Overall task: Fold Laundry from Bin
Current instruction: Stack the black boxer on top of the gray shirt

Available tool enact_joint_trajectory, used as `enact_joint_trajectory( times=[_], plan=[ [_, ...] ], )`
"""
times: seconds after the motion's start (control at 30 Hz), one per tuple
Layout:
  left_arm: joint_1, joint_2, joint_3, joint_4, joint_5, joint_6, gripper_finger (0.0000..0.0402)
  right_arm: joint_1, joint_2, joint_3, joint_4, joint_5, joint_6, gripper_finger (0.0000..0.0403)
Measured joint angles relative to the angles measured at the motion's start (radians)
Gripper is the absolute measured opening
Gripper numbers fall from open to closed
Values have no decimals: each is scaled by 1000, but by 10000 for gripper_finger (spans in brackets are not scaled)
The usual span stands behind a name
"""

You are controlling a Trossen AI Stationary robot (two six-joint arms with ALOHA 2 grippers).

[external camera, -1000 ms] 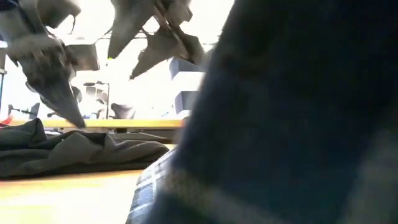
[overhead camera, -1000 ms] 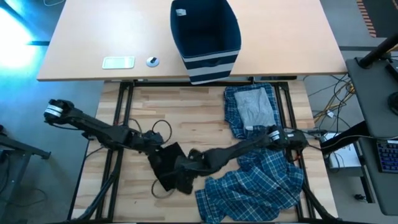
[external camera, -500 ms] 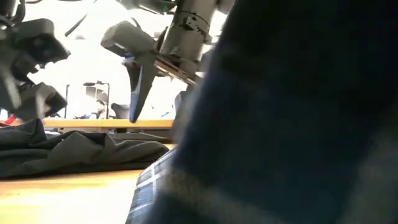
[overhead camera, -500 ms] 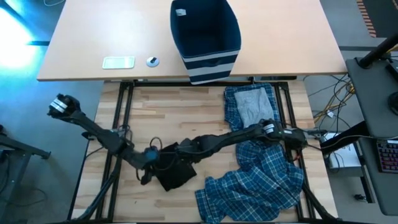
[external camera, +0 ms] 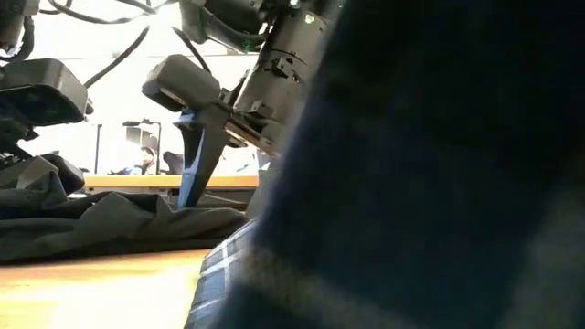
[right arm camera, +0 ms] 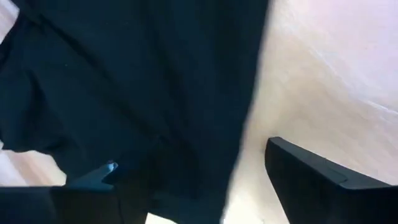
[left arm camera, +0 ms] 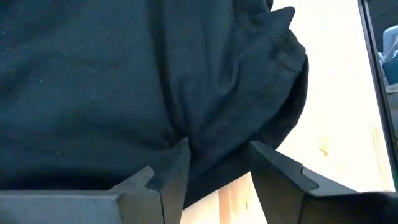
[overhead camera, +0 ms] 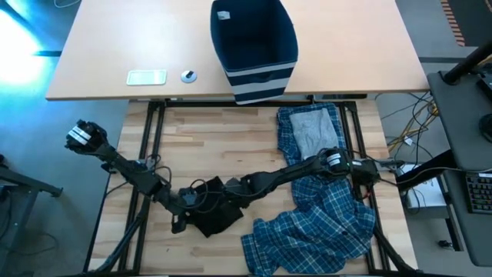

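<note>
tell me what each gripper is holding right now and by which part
The left gripper is open at the black garment's edge, holding nothing. The right gripper stands open over the same garment, holding nothing.

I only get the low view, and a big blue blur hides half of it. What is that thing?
Observer: From above, it is plaid laundry heaped on the right side of the wooden table.
Operator: Is the bin next to it?
Observer: No, the bin stands apart, on the farther tan table.
Operator: Is the left gripper holding anything?
Observer: No, its wrist view shows the left gripper open at the edge of the black piece.
</note>
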Motion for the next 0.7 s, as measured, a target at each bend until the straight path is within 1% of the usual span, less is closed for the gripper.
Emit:
enact_joint_trajectory(
  times=[0.1,0.2,0.27,0.33,0.43,0.47,0.57,0.63,0.7],
  plan=[
    [3,-5,0,-3,-10,0,152,3,0,-20,45,-6,-3,244],
    [21,-22,-2,-12,-20,5,152,2,0,-28,52,1,6,199],
    [43,-58,-3,-25,-14,22,152,1,1,-28,49,2,6,159],
    [68,-117,-3,-54,1,40,152,-3,3,-17,19,2,-4,110],
    [115,-230,3,-162,12,77,152,-20,1,8,-63,-11,-41,32],
    [132,-270,5,-204,11,91,152,-29,-2,19,-111,-13,-58,22],
    [193,-377,9,-279,6,132,152,-70,-20,44,-279,-17,-115,13],
    [242,-429,9,-283,-11,156,152,-111,-44,49,-379,-14,-172,12],
    [298,-458,9,-276,-51,180,152,-150,-67,51,-475,-22,-233,11]
  ],
)
